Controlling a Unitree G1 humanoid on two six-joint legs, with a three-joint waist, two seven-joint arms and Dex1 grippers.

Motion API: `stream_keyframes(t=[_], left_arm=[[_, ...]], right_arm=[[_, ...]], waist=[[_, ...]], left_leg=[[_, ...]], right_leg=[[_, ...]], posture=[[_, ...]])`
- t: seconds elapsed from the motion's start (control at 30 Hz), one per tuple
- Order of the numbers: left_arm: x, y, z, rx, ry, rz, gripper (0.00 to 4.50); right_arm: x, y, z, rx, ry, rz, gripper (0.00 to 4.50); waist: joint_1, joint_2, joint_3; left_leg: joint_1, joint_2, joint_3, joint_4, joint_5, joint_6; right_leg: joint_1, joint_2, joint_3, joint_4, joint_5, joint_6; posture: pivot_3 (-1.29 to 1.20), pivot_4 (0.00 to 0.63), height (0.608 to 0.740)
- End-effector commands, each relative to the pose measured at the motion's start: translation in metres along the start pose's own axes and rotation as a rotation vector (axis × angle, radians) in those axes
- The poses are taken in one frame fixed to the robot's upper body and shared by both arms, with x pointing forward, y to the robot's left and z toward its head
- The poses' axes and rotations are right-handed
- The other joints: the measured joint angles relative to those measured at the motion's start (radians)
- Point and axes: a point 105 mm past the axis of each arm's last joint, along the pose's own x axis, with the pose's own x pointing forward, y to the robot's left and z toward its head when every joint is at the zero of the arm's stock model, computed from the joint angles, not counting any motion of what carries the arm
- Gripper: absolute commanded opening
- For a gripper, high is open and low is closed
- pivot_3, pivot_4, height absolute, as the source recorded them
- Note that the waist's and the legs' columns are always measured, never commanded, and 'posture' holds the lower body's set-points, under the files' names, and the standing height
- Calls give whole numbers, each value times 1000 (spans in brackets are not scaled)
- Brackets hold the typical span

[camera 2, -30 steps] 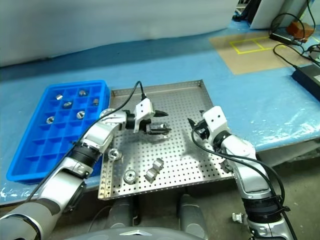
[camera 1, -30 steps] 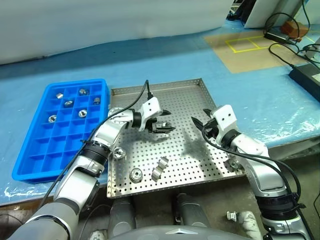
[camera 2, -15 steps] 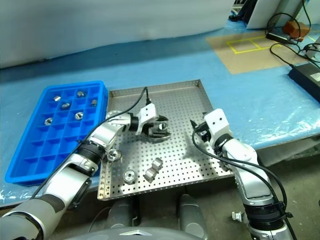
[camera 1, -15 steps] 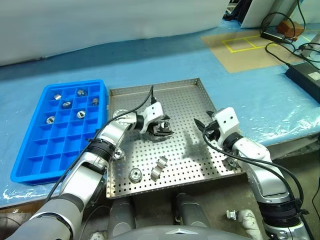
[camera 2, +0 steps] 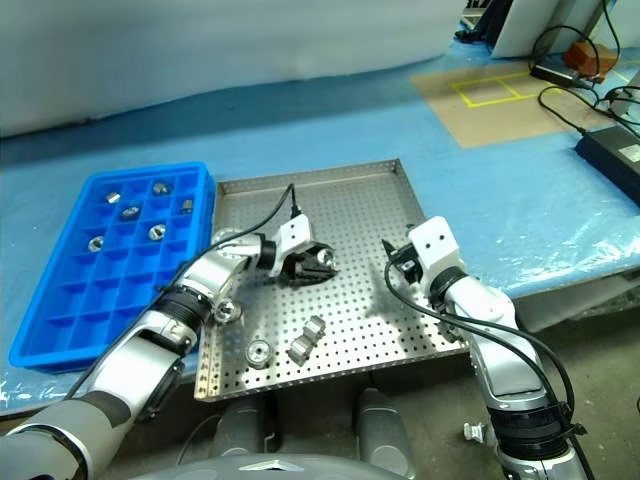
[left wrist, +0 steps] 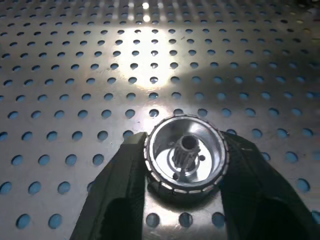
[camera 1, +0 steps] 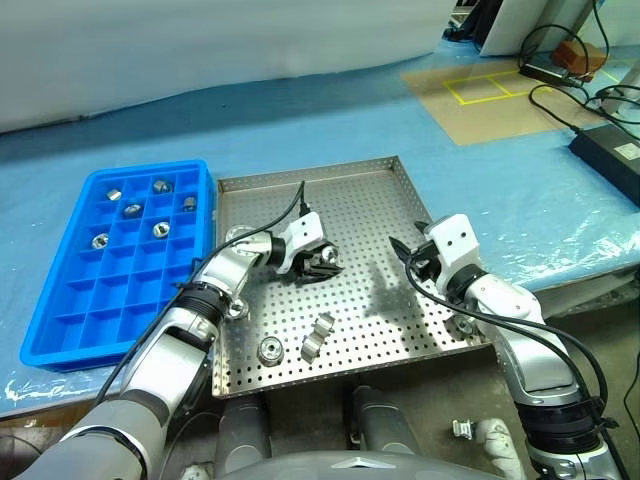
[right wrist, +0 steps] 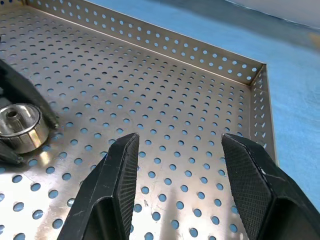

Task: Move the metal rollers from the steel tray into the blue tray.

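Head views: left gripper (camera 1: 322, 264) sits low over the steel tray (camera 1: 380, 190), fingers clamped on a metal roller (left wrist: 186, 156); blue tray (camera 1: 70, 300) lies beyond its elbow. Right wrist view: right gripper (right wrist: 185, 170) hovers with fingers apart, roller off at the left edge.

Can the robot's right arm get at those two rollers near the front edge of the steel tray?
Probably yes: the right gripper hangs open and empty, and the steel tray floor between it and the two rollers looks bare.
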Motion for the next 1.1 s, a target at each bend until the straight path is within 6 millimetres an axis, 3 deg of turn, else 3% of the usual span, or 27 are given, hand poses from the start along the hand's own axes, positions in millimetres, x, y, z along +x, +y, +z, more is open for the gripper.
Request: stream_keyframes(t=[0.03, 0.17, 0.27, 0.43, 0.53, 0.73, 0.87, 1.1], left_arm=[[-10, 13, -3, 17, 23, 81, 1769], [-19, 22, 8, 24, -31, 139, 1742], [-33, 34, 29, -36, -131, 211, 1742], [-77, 32, 62, -19, -280, 294, 1742], [-99, 24, 68, -23, -309, 362, 1742], [-145, 15, 56, -62, -267, 599, 1742], [-187, 6, 47, -90, -255, 830, 1742], [-250, -14, 8, -167, -127, 1220, 1742]], right_arm=[[-1, -5, 12, -30, -44, -24, 2714], [2, -3, 15, -26, -55, -11, 2714], [7, 1, 22, -23, -81, 25, 2714], [21, 19, 51, -1, -167, 203, 2714], [35, 28, 65, 9, -205, 290, 2714], [65, 61, 96, 6, -293, 516, 2714], [80, 87, 111, -2, -339, 675, 2714], [93, 125, 130, -30, -404, 859, 2714]], waist=[[-1, 0, 0], [-10, 0, 0], [-17, 0, 0], [-20, 0, 0], [-10, 0, 0], [33, 0, 1], [71, 0, 1], [157, 0, 1]], left_leg=[[0, 0, 0, 0, 0, 0], [1, 0, 0, 0, 0, 0], [0, 0, 0, 0, 0, 0], [0, 1, 0, -2, 0, 0], [-1, 1, 0, -2, 0, 0], [-3, 2, -1, -2, 0, -1], [-6, 3, -2, -3, 1, -2], [-16, 4, -11, -4, 1, -2]], right_leg=[[0, 0, 0, 0, 0, 0], [1, 0, 0, -1, 0, 0], [0, 0, 0, -1, 0, 0], [-1, 0, 0, -1, 0, 0], [-1, 0, -1, -1, 0, -1], [-2, 0, -4, 0, 0, -1], [-5, 0, -6, -1, -1, -2], [-8, -1, -17, -2, -2, -3]], posture=[[-466, 150, 740], [-442, 150, 740], [-409, 150, 740], [-293, 150, 740], [-203, 150, 740], [57, 150, 740], [221, 150, 740], [429, 150, 740]])
